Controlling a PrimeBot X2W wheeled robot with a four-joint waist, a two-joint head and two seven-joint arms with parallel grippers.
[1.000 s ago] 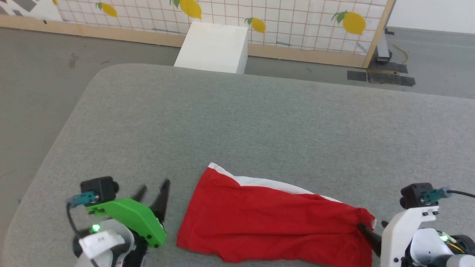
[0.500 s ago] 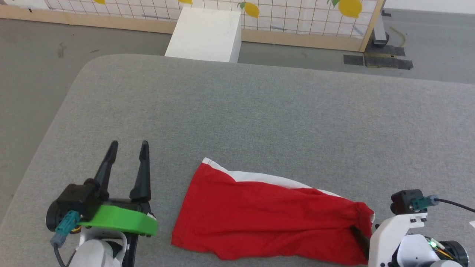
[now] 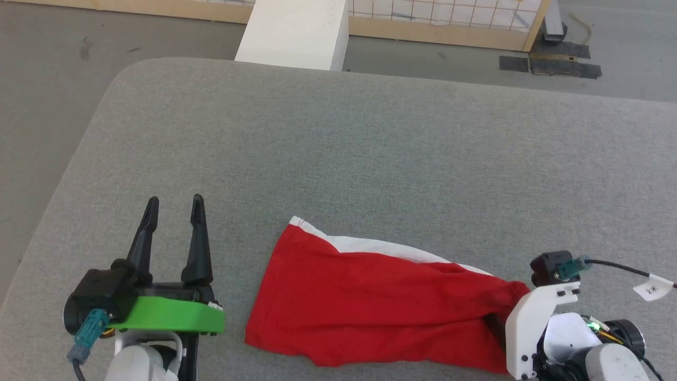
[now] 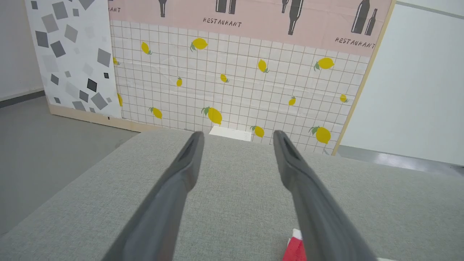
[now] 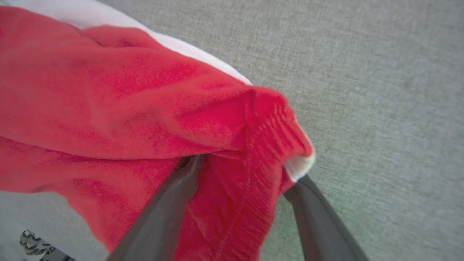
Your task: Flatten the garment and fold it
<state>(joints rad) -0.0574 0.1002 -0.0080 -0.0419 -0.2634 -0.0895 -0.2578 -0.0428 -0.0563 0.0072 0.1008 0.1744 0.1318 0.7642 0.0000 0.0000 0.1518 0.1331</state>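
The garment (image 3: 370,301), red with a white side stripe, lies doubled over and rumpled on the grey padded table (image 3: 338,148) near its front edge. My left gripper (image 3: 173,203) stands open a little to the left of it, touching nothing; in the left wrist view the left gripper (image 4: 237,136) points across the table and a red corner of the garment (image 4: 295,250) shows beside the right finger. My right gripper (image 5: 243,170) is at the gathered waistband end, jaws wide apart, with bunched fabric (image 5: 253,119) between and draped over the fingertips.
A white box (image 3: 293,32) stands on the floor beyond the table's far edge, before a lemon-patterned tiled panel (image 4: 232,79). The table's rounded left corner (image 3: 113,84) drops to grey floor. A tagged cable (image 3: 653,288) trails from the right wrist.
The head camera has tilted downward. My left gripper swung from leaning toward the garment to pointing straight away from me, still open. The right gripper stays at the waistband end.
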